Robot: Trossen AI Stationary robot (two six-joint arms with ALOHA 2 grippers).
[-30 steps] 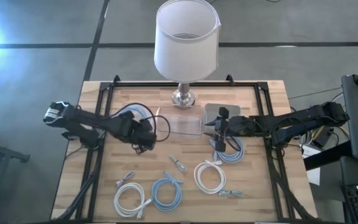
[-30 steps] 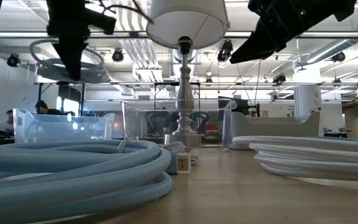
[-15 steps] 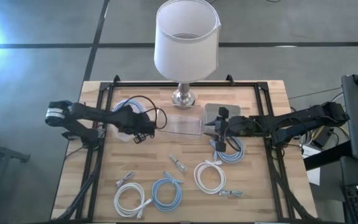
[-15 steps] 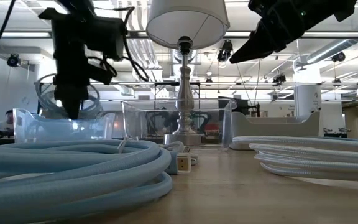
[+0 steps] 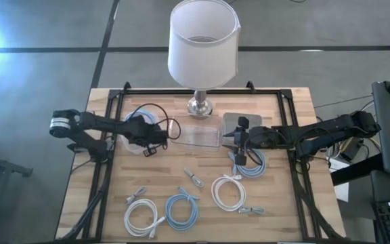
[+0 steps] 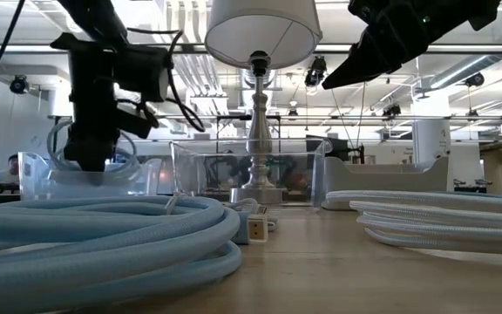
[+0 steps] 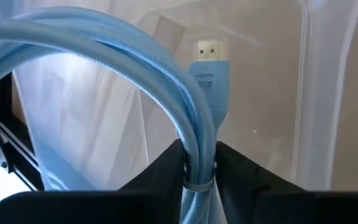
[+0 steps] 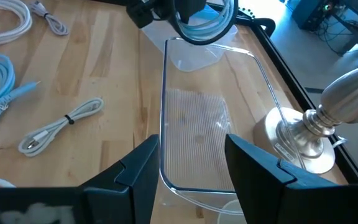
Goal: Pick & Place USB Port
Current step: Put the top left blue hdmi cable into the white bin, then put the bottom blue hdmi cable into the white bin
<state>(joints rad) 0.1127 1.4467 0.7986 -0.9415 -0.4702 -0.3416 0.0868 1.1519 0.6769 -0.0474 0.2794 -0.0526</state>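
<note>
- I see the tabletop (image 5: 283, 203), pale wood with a black frame around it, filling the middle of my high view.
- The lamp (image 5: 203, 41) stands at twelve o'clock on the tabletop, its white shade wide and its metal base (image 8: 303, 134) just beyond the clear tray.
- The left arm comes in from nine o'clock; its left hand (image 5: 149, 144) sits over a clear bin (image 6: 55, 174) at about ten o'clock and is closed on the light-blue coiled cable (image 7: 104, 56) (the task's thing as far as I can tell, though its plug (image 7: 207, 59) looks like an HDMI end rather than USB).
- In the low view the coil hangs from that hand down at the bin's rim; I cannot tell whether it touches the bin floor.
- The right arm reaches in from three o'clock; its right hand (image 5: 235, 144) hovers near the centre with its fingers (image 8: 135, 171) spread apart and nothing between them.
- A clear tray (image 8: 197, 124) lies flat between the two hands, just at six o'clock of the lamp base.
- Other coils lie on the bare wood: a blue one (image 5: 250, 165) under the right hand, a white one (image 5: 229, 192) at five o'clock, a blue one (image 5: 182, 209) at six, a white one (image 5: 141, 217) at seven.
- A small grey cable bundle (image 8: 61, 124) lies apart from them, near the centre.
</note>
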